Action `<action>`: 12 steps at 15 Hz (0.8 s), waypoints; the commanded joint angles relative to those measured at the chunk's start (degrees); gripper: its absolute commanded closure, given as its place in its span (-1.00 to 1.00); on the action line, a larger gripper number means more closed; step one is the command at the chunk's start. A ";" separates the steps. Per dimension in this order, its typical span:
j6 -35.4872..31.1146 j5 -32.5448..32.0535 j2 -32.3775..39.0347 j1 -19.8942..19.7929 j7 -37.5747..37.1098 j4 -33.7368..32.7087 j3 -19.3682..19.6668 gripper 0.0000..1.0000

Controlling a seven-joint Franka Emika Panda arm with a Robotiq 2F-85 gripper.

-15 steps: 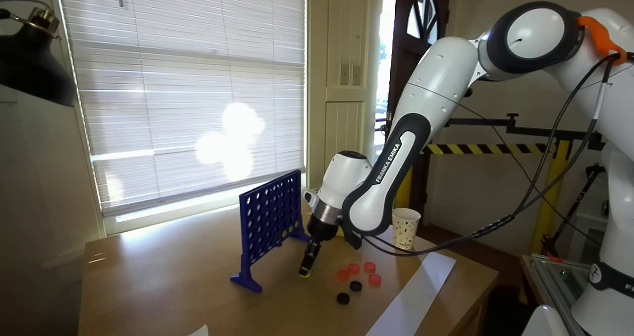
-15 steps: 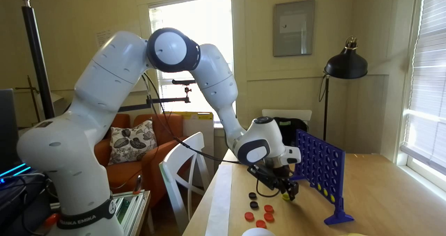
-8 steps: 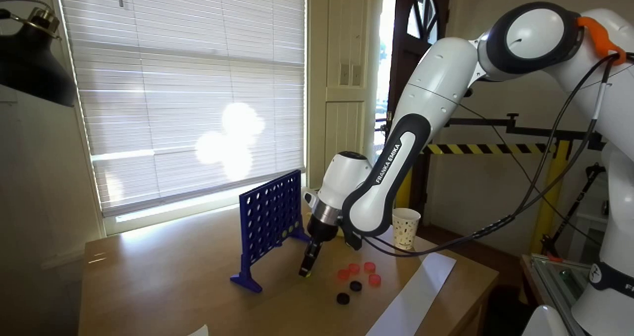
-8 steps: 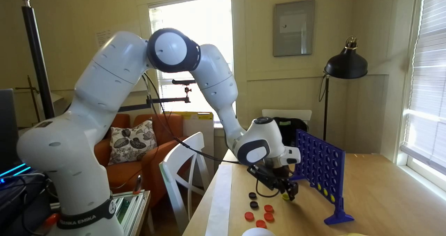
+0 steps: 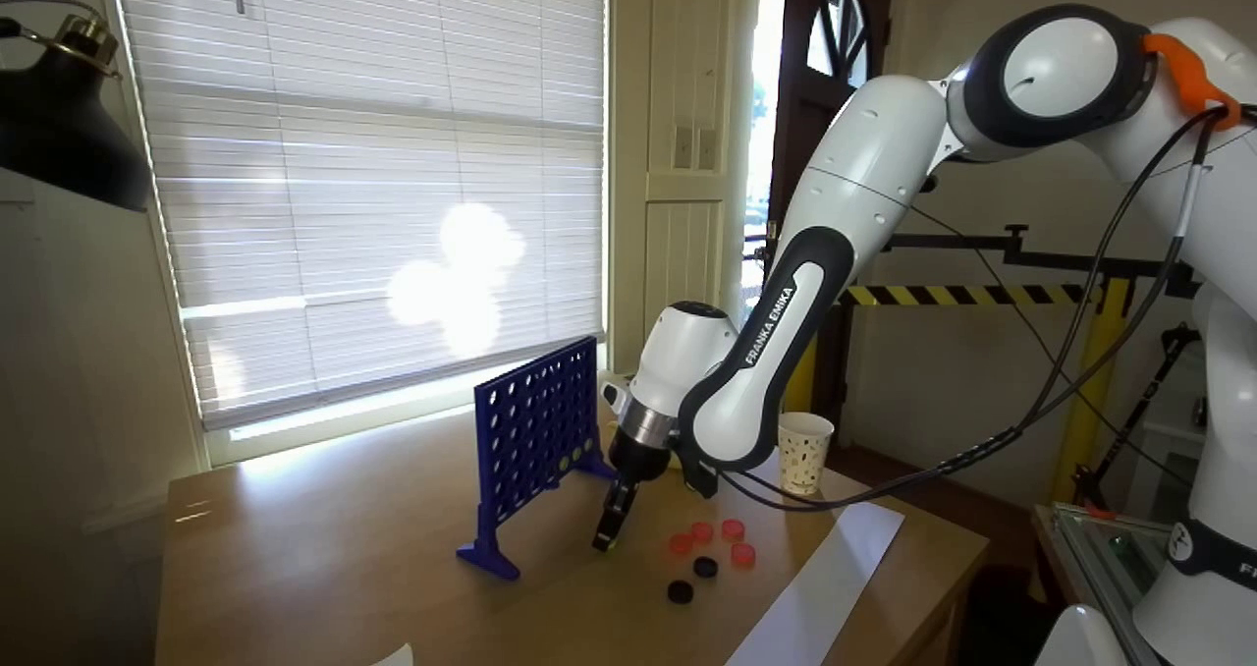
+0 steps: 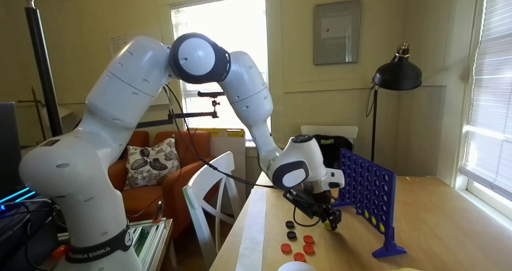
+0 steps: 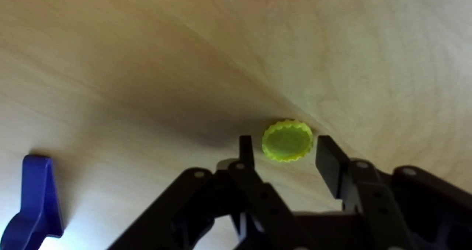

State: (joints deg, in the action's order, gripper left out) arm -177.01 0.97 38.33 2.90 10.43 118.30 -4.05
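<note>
Yellow disc (image 7: pixel 287 141), probably light, stiff plastic, lies on the desk (image 7: pixel 368 76) between the fingers (image 7: pixel 328 165), which stand apart with slim gaps either side; its notched rim should grip well, pinched across opposite edges.

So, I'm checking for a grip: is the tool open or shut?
The tool is open: the wrist view shows gaps between both fingers and the yellow game disc.
</note>
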 commanded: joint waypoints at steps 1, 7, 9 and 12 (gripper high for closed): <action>-1.09 -1.74 0.04 -0.89 -1.42 0.65 -0.68 0.05; -1.27 -1.68 0.38 -1.04 -1.41 0.48 -0.81 0.06; -1.32 -1.66 0.41 -1.12 -1.40 0.47 -0.83 0.06; -1.48 -1.62 0.47 -1.29 -1.40 0.43 -0.94 0.08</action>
State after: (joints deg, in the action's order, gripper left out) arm -177.01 0.96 38.50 2.70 10.43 118.30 -4.11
